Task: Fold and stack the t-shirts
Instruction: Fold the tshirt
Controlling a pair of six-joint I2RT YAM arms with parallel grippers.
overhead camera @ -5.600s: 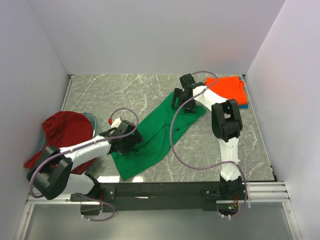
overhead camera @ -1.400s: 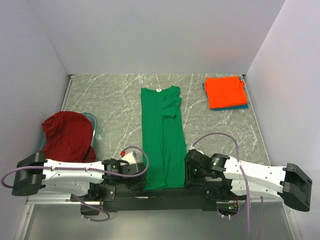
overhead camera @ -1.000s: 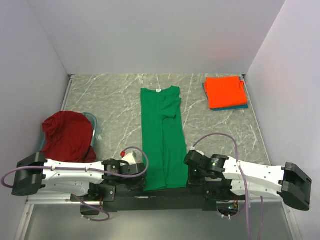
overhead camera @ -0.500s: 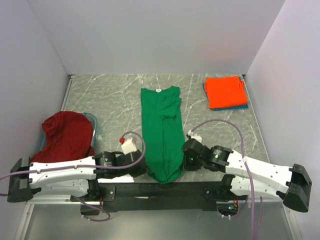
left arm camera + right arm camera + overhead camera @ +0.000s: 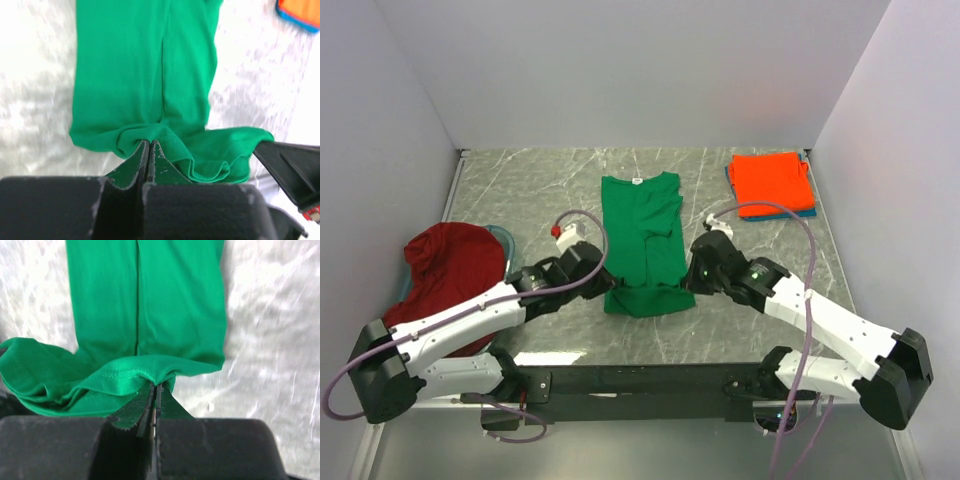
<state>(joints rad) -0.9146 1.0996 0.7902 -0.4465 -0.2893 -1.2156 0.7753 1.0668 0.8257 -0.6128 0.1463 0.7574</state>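
Note:
The bright green t-shirt (image 5: 642, 230) lies lengthwise mid-table, neck label at the far end. Its hem (image 5: 648, 298) is lifted and carried over the lower body. My left gripper (image 5: 607, 292) is shut on the hem's left corner; in the left wrist view the green cloth (image 5: 145, 70) bunches at my left gripper (image 5: 148, 141). My right gripper (image 5: 691, 287) is shut on the right corner, and the right wrist view shows my right gripper (image 5: 155, 385) pinching the stitched green hem (image 5: 120, 371). An orange-red t-shirt (image 5: 772, 183) lies folded on a teal-blue one (image 5: 807, 212) at the far right. A dark red t-shirt (image 5: 452, 268) is heaped at the left.
White walls (image 5: 620, 70) close the marble table (image 5: 540, 195) on three sides. A black rail (image 5: 650, 380) runs along the near edge. Purple cables (image 5: 800, 260) loop over both arms. A pale teal basket rim (image 5: 506, 240) shows beside the dark red heap.
Both grippers, shut on the green hem at the near edge, have risen and moved toward the far side, dragging the hem over the shirt's lower half. The shirt now looks much shorter.

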